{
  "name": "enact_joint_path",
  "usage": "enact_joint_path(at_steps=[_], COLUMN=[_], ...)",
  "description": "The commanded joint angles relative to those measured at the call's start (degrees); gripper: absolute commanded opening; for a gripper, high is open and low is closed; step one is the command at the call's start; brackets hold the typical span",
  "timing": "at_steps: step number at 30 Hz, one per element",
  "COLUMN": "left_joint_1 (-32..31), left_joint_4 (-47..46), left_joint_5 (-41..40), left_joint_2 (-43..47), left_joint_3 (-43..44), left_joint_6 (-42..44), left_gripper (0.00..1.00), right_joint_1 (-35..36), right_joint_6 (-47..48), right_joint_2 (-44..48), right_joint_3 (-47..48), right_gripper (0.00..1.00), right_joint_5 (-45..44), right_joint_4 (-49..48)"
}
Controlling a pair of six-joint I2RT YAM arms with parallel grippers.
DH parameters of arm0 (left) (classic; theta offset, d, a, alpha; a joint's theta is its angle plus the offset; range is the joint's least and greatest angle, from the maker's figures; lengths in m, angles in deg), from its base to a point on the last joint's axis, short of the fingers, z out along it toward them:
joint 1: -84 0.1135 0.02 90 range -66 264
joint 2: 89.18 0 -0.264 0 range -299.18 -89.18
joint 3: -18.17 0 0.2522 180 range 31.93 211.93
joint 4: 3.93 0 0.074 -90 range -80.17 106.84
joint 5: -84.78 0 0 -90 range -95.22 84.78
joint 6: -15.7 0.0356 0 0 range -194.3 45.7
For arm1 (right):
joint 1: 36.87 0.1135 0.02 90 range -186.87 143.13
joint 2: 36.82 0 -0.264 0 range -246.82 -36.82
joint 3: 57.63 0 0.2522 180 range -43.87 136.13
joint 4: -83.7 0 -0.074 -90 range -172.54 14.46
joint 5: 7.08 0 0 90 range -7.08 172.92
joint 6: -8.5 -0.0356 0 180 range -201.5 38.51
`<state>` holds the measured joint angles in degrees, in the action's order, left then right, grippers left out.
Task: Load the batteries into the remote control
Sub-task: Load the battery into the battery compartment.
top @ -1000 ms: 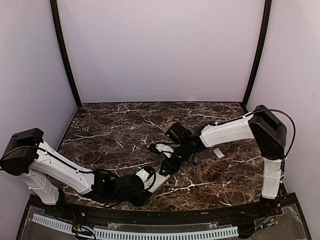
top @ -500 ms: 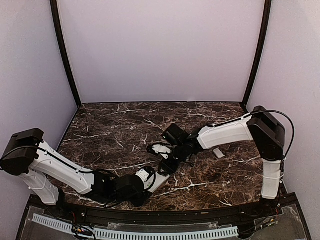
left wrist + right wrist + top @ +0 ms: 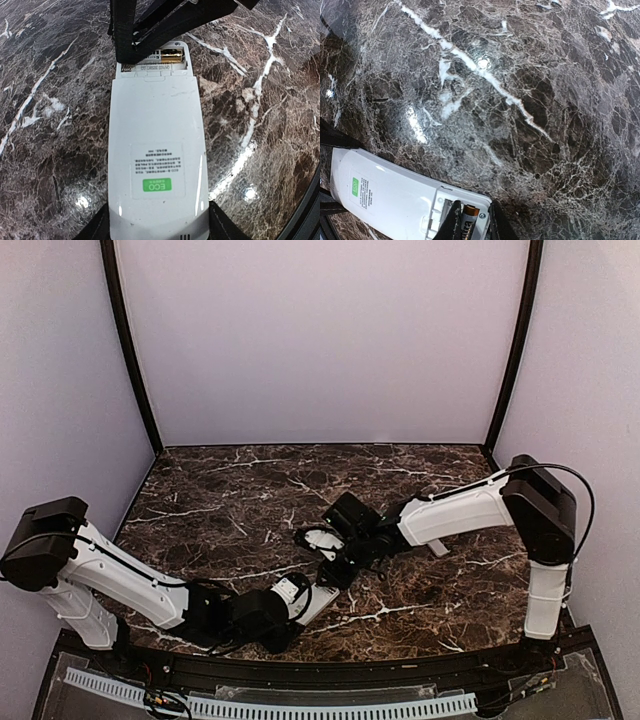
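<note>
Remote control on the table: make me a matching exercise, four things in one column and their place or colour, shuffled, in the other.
Things:
1. remote control
2. battery
3. ECO sticker
4. small white piece

Place or colour:
A. green
B. loose on the table, untouched
C. back side up, gripped by the left jaws
D. in the open compartment

Pairs: 1-C, 2-D, 3-A, 4-B

You see the remote control (image 3: 155, 165) cut off at the bottom edge of the left wrist view, its button face turned down and hidden. The right gripper's fingers (image 3: 125, 30) cover part of the battery (image 3: 172, 54). You cannot tell whether they pinch it.
</note>
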<state>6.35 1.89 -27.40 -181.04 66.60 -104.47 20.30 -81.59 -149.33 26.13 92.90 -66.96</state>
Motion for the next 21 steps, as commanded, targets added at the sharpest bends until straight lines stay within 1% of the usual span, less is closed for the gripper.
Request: enact_joint_path(at_steps=[1, 6, 9, 13, 15, 17, 19, 21], left_joint_1=[0.22, 0.22, 0.22, 0.14, 0.13, 0.13, 0.11, -0.10], left_joint_4=[11.01, 10.85, 10.90, 10.88, 10.86, 10.76, 10.58, 10.55], left_joint_5=[0.38, 0.45, 0.37, 0.31, 0.29, 0.29, 0.37, 0.31], left_joint_2=[-2.45, -2.45, -2.45, -2.45, -2.45, -2.50, -2.58, -2.71], left_joint_3=[-3.19, -3.22, -3.17, -3.28, -3.24, -3.29, -3.30, -3.28], left_joint_6=[-0.94, -0.77, -0.76, -0.76, -0.76, -0.72, -0.62, -0.45], left_gripper=[0.18, 0.18, 0.18, 0.18, 0.18, 0.18, 0.18, 0.18], right_joint_1=[-0.43, -0.87, -0.86, -0.92, -0.96, -0.92, -0.85, -0.83], right_joint_6=[0.10, 0.83, 1.13, 0.58, 0.11, -1.62, -2.40, -2.98], right_joint_2=[-0.96, -0.17, -0.16, 0.06, 0.46, 0.74, 0.40, -0.37], right_joint_3=[-3.66, -3.65, -2.71, -1.83, -2.08, -2.27, -2.08, -1.61], right_gripper=[0.14, 0.19, 0.21, 0.30, 0.32, 0.32, 0.27, 0.23], right_joint_5=[-5.96, -3.61, -2.25, -0.57, 0.30, 0.80, 0.59, -0.47], right_joint_4=[3.82, 4.11, 6.00, 8.75, 9.49, 9.81, 9.83, 10.26])
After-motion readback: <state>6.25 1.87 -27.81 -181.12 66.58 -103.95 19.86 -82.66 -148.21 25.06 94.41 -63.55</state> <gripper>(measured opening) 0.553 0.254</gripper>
